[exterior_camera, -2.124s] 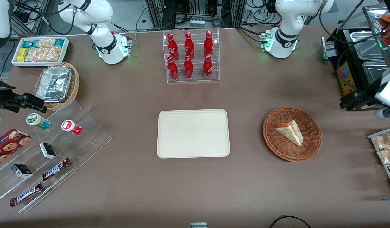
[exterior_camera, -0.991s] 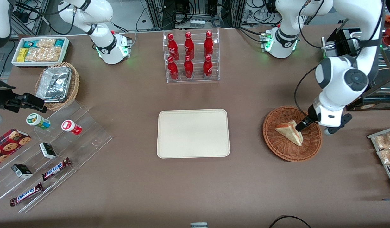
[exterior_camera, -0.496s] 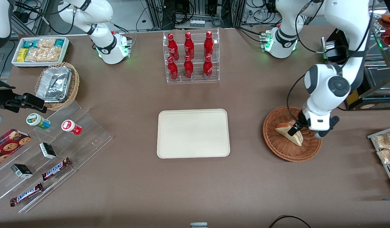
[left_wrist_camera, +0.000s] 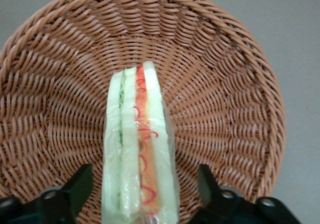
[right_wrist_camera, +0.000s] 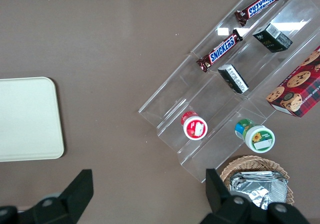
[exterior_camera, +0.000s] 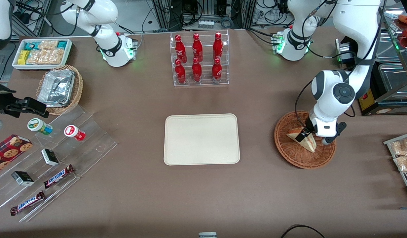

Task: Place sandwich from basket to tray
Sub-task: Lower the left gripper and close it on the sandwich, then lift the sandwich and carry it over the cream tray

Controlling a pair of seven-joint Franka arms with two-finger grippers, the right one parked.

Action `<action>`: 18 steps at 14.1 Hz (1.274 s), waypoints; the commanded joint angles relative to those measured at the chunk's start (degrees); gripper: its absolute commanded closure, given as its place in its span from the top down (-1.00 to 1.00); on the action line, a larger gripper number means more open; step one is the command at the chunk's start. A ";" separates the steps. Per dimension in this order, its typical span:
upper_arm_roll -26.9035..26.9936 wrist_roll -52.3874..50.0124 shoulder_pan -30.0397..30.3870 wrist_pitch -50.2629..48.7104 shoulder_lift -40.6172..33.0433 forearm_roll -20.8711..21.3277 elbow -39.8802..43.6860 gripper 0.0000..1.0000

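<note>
The sandwich [exterior_camera: 307, 143], a pale wedge with red-orange and green filling stripes, lies in the reddish-brown wicker basket [exterior_camera: 289, 152]. My left gripper [exterior_camera: 307, 135] is low over it, inside the basket. In the left wrist view the sandwich [left_wrist_camera: 140, 144] stands on edge between my gripper's [left_wrist_camera: 143, 188] two black fingers [left_wrist_camera: 80, 184]. They are open, with a gap of basket [left_wrist_camera: 225, 83] weave showing on each side. The cream-white tray [exterior_camera: 201, 138] lies bare beside the basket, toward the parked arm's end, and also shows in the right wrist view [right_wrist_camera: 25, 119].
A clear rack of red bottles [exterior_camera: 199, 59] stands farther from the camera than the tray. At the parked arm's end are a stepped acrylic shelf of snacks [exterior_camera: 51, 155], a tan foil-lined basket [exterior_camera: 59, 87] and a white snack bin [exterior_camera: 41, 53]. A wire rack of packets [exterior_camera: 403, 155] is beside the basket.
The left arm swung in from the table's end and came down over the basket. Its gripper shifted along the sandwich toward the tray and now straddles it. The sandwich has not moved.
</note>
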 commanded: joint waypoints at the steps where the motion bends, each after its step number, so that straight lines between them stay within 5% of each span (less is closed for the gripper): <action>1: 0.50 -0.70 -0.30 1.30 -0.09 0.00 -0.52 -0.92; 6: 0.67 -0.45 -0.39 -2.02 -3.15 0.00 -0.17 -1.00; 11: -0.73 5.00 -1.35 -20.19 -10.98 0.44 5.70 -1.00; 18: -6.71 3.87 -14.24 -27.87 -1.08 0.09 23.62 -1.00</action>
